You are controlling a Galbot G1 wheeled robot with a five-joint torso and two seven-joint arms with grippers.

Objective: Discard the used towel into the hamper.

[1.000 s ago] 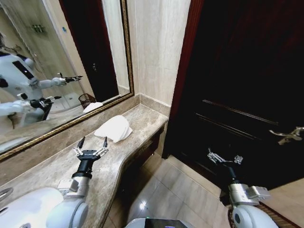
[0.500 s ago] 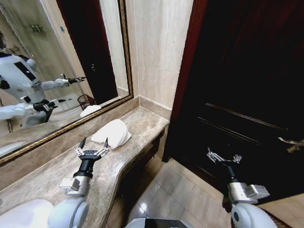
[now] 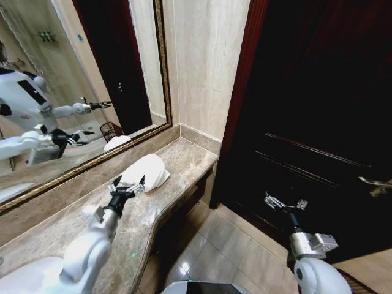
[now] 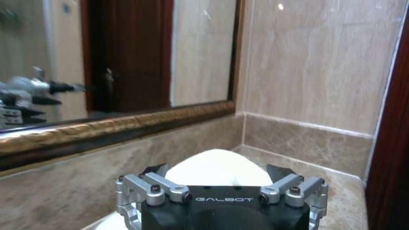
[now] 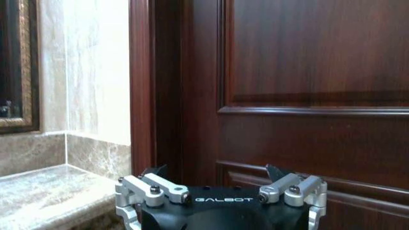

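Jaws spread wide on the left gripper, hovering just short of the folded white towel on the marble worktop, right gripper open beside the dark door.

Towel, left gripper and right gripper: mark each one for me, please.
towel (image 3: 149, 171), head view, on the top of the white folded bundle.
left gripper (image 3: 127, 183), head view, midway between its open fingertips, just short of the towel.
right gripper (image 3: 283, 202), head view, midway between its open fingertips, before the dark door.
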